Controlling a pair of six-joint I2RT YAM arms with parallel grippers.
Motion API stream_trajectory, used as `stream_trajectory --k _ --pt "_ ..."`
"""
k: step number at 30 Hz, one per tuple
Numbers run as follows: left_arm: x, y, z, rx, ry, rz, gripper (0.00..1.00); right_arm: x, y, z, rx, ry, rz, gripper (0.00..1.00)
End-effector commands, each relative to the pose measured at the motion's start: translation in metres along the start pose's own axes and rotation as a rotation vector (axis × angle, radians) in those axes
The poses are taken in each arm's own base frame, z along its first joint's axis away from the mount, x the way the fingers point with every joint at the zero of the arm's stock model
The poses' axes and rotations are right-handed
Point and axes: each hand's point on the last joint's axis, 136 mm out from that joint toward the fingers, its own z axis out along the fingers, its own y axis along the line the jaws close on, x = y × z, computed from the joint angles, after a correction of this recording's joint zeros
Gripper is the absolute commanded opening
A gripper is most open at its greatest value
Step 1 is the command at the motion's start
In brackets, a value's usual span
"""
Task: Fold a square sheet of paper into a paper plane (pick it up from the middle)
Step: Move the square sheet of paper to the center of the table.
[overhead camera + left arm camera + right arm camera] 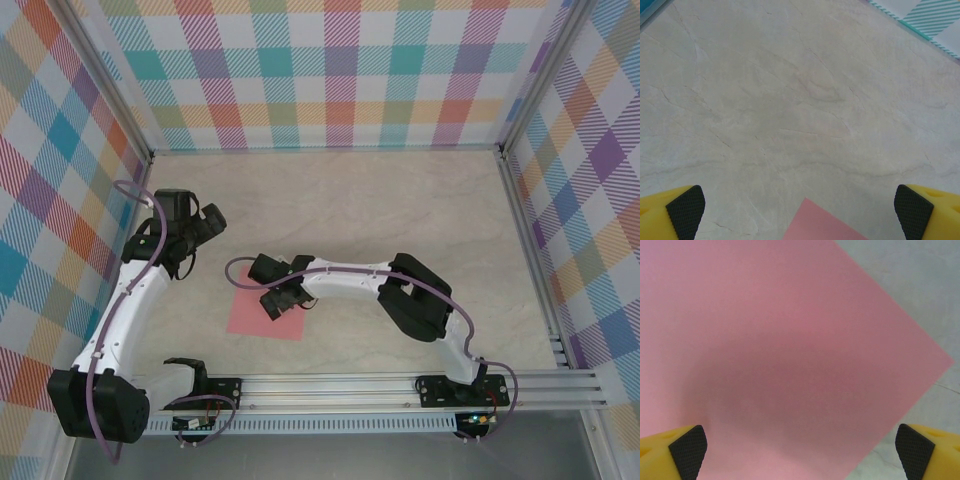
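Paper (250, 318): flat, unfolded, on table (400, 200), near side, left of centre.
Right gripper (800, 452): jaws wide apart, empty, above paper's middle.
Left gripper (800, 212): jaws wide apart, empty, above bare table far-left of paper.

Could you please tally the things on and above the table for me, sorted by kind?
Salmon-pink square sheet of paper: 1
White robot arms, left arm and right arm: 2
Total: 3
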Motion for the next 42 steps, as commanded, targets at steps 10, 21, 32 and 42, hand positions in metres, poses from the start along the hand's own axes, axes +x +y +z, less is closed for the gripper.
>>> stream_trajectory --k 10,21,32,42 --pt "0.007 0.010 0.006 -0.041 0.039 0.000 1.00 0.066 -0.069 0.022 0.050 0.231 -0.161 1.00" --pt "0.010 0.009 0.009 -0.040 0.057 0.004 1.00 0.097 -0.173 0.013 0.136 0.313 0.086 1.00" --pt "0.013 0.007 0.010 -0.027 0.067 0.004 1.00 0.010 -0.127 -0.036 -0.067 0.097 0.427 1.00" --pt "0.015 0.008 0.013 -0.033 0.073 0.006 1.00 -0.006 -0.085 0.007 -0.092 0.164 0.488 1.00"
